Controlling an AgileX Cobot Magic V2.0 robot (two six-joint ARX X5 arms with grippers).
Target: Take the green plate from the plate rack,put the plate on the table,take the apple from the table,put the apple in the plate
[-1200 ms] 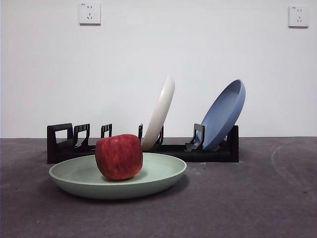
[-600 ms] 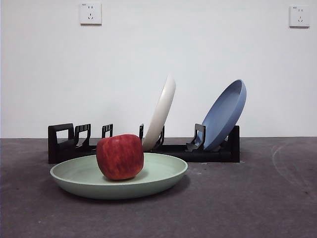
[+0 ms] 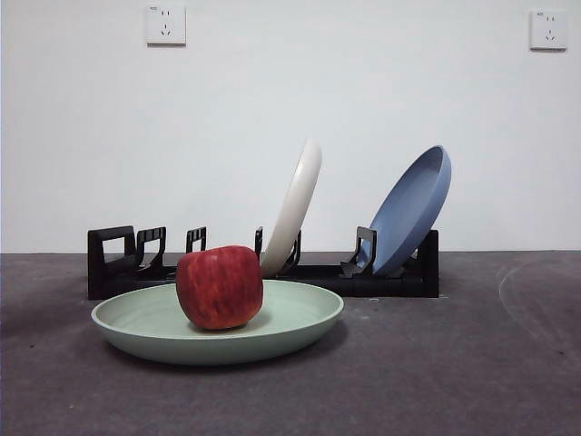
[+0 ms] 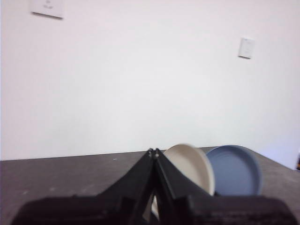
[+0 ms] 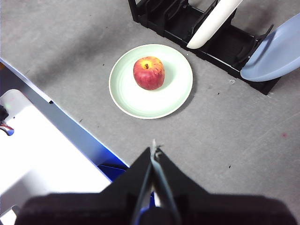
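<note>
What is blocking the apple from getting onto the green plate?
Nothing visible: the apple already sits in the green plate, which lies flat on the table before the plate rack. Both grippers are away, jaws closed.

The green plate (image 3: pixel 300 318) has a matt, smooth pale mint surface that takes light softly, with no sharp highlights. On it sits the apple (image 3: pixel 219 286), its red skin smooth with a faint sheen and fine yellowish streaks. Behind the green plate, the plate rack (image 3: pixel 399 277) looks like moulded black plastic with a dull, slightly satin finish. In the rack, the cream-white plate (image 3: pixel 298 204) appears smooth and lightly glossy along its rim, while the blue plate (image 3: pixel 413 211) looks matt and even. The table (image 3: pixel 454 372) is dark grey, rough and mottled, with no shine.
</note>
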